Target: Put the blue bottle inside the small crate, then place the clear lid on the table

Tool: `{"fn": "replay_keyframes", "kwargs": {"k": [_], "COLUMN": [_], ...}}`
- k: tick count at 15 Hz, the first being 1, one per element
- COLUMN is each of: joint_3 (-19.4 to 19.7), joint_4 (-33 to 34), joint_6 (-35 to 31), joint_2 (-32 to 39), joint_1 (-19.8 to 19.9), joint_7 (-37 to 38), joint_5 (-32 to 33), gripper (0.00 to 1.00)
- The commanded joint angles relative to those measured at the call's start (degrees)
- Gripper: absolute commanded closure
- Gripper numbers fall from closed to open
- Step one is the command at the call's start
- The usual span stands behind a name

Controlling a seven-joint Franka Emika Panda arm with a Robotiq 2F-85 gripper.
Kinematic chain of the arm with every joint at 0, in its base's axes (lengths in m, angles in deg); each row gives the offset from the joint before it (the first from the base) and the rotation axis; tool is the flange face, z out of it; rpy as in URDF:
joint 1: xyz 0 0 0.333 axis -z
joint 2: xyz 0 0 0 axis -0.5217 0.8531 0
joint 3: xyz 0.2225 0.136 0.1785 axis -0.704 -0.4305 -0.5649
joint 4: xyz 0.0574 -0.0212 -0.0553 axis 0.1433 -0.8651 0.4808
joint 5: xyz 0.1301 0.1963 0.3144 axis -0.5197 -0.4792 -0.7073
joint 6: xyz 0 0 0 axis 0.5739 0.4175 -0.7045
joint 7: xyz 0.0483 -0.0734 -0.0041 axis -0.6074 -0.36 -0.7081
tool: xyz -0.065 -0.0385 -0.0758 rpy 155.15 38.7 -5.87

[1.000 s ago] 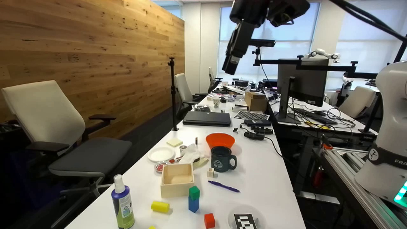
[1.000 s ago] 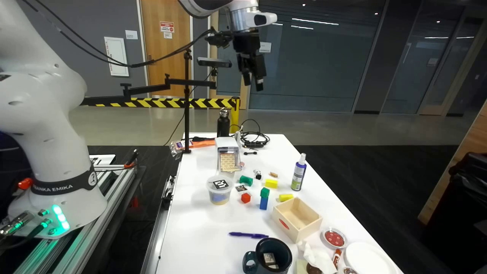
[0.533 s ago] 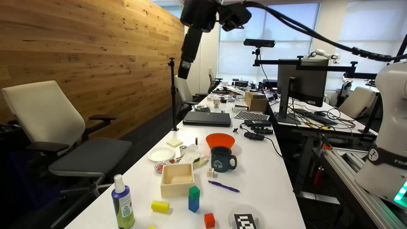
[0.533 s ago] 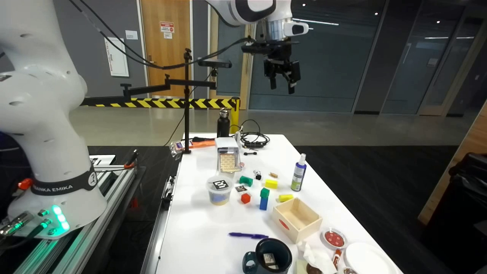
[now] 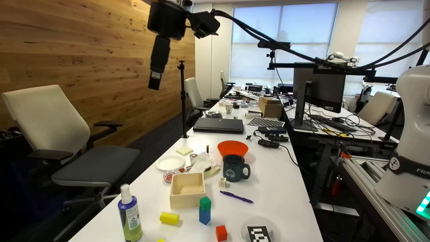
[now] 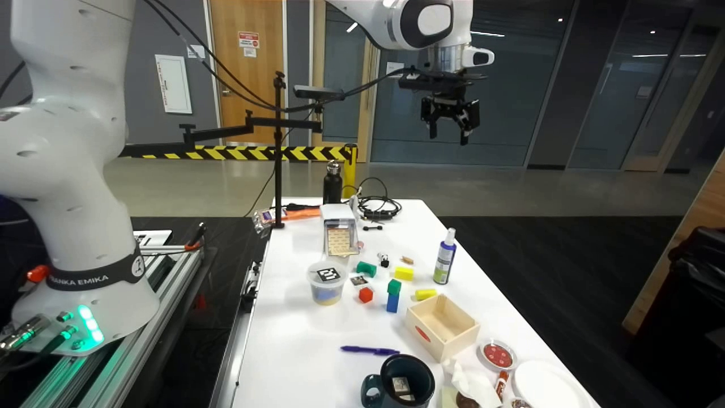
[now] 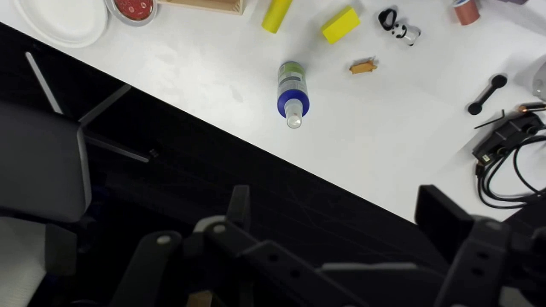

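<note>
The blue bottle [image 5: 130,215], blue-topped with a green lower part and a whitish cap, stands upright on the white table [image 5: 278,205]. It also shows as the bottle [image 6: 444,263] and, from above, as the bottle [image 7: 293,96] in the wrist view. The small crate [image 5: 186,202] of tan wood looks vacant; only its edge, the crate [image 7: 230,6], enters the wrist view. A clear lid [image 6: 329,267] with a black-and-white tag covers a round tub. High above the table, my gripper [image 6: 448,137] hangs with jaws wide apart and nothing between them. In the wrist view the gripper [image 7: 336,204] lies over the table's edge.
Yellow blocks [image 6: 404,273], a red cube [image 6: 366,294] and a green cube on a blue block [image 6: 392,302] lie between tub and crate. A dark mug [image 5: 234,169], purple pen [image 5: 236,197] and white plate [image 5: 170,163] are nearby. A chair [image 5: 95,164] stands beside the table.
The gripper has swung across, leftward in an exterior view and rightward and slightly down in an exterior view, towards the bottle's side of the table. Its jaws stay open; the table items have not moved.
</note>
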Motion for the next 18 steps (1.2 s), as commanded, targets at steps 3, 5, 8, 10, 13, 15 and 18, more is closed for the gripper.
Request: {"fn": "replay_keyframes", "kwargs": {"k": [3,5,8,10,13,15,18], "joint_3": [0.3,0.3,0.3,0.2,0.1,0.1,1.0], "joint_4": [15.0,18.4,24.0,27.6,23.7,26.0,20.6], "joint_6": [9.5,12.5,15.9,17.8,15.6,16.6,14.7], "joint_2": [11.7,14.7,19.7,22.8,21.4,23.5,19.6], "joint_1": [-1.6,-1.9,-2.4,-2.7,-2.4,-2.8,-2.9], "joint_7": [-1.9,-2.7,-4.4,-5.9,-4.8,-4.8,-0.5], "joint_5": [3.1,3.3,3.3,3.3,1.7,1.7,1.7], "gripper": [0.0,0.0,0.0,0.0,0.0,0.0,0.0]}}
